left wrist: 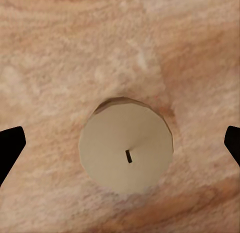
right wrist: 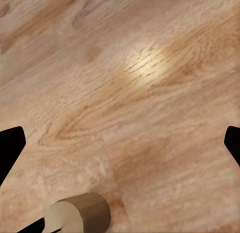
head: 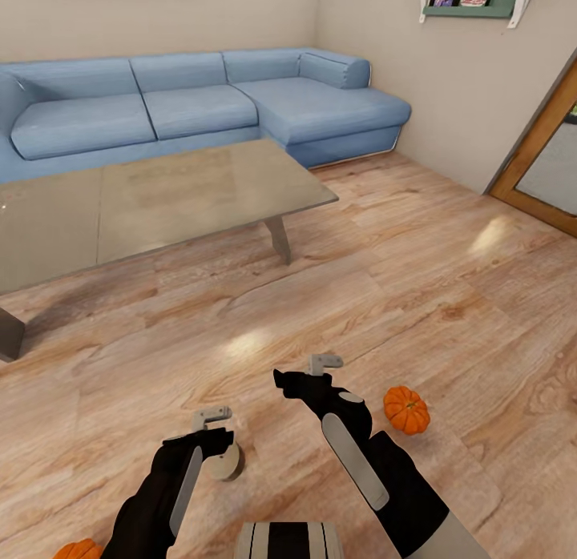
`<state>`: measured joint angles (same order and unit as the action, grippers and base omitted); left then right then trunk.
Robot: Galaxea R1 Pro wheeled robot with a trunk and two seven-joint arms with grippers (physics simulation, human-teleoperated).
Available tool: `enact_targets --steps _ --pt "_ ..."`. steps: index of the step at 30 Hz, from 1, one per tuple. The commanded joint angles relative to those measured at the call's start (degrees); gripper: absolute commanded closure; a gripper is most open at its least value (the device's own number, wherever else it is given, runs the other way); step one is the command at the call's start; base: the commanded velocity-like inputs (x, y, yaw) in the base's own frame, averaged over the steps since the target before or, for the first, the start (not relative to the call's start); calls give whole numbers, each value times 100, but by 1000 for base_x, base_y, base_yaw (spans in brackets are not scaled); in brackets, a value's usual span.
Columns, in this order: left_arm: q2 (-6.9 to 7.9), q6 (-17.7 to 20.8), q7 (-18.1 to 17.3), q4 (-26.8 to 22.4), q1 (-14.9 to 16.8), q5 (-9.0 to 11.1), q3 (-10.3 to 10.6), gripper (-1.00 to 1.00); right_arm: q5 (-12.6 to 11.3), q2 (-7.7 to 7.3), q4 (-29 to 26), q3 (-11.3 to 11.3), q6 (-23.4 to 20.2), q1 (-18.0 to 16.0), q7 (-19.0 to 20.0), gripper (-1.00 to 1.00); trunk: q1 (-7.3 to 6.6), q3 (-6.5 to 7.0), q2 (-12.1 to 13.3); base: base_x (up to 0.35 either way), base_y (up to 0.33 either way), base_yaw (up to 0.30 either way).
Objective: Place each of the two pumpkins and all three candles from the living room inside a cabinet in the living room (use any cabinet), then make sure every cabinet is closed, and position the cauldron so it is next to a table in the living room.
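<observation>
Wood floor point(head: 449, 287), living room. Left end effector point(left wrist: 120, 148) hangs directly over a candle point(left wrist: 126, 152) standing upright on the floor; in the left wrist view the candle's round pale top and short dark wick sit midway between the two dark fingertips point(left wrist: 10, 145), which stand spread wide at the picture's edges, apart from the wax. In the head view the same candle point(head: 227, 463) peeks out just under the left arm's wrist. Right end effector point(right wrist: 120, 145) is also spread wide, nothing between its fingers, hovering above bare floorboards; the candle point(right wrist: 82, 212) appears in the right wrist view too, near the frame edge. One pumpkin point(head: 406, 409) lies on the floor just beside the right forearm, not touching it. A second pumpkin point(head: 78, 550) is cut off at the head view's lower edge, beside the left arm. Farther off, the glass tabletop point(head: 160, 203) on grey legs, and behind it a blue corner sofa point(head: 200, 102) against the wall. A wall shelf point(head: 473, 2) with books up high; a wood-framed door point(head: 545, 154) beyond the right arm.
</observation>
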<state>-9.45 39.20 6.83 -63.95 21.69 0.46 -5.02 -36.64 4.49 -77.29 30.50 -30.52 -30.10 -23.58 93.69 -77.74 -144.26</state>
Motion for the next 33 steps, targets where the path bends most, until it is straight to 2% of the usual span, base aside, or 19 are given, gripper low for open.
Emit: enact_targets --steps 1,24,26,30,33 --pt "-5 27 13 -10 2 7 -8 -100 -61 -1 -7 9 -6 -4 -56 -100 -1 -4 -2 0 0 0" --pt "-5 -6 4 8 2 16 -7 -100 -36 -10 -58 17 -15 -4 -24 -100 56 -492 -31 0 0 0" --pt "-5 -7 3 9 2 16 -4 -100 -38 -10 -55 17 -15 -4 -24 -100 56 -492 -31 0 0 0" --pt "-9 -9 3 15 2 15 2 -100 -43 -10 -50 17 -15 -4 -24 -100 66 -580 -37 0 0 0" --pt "-2 -14 3 27 2 19 91 -100 -46 -10 -50 17 -15 -4 -24 -100 74 -647 -41 0 0 0"
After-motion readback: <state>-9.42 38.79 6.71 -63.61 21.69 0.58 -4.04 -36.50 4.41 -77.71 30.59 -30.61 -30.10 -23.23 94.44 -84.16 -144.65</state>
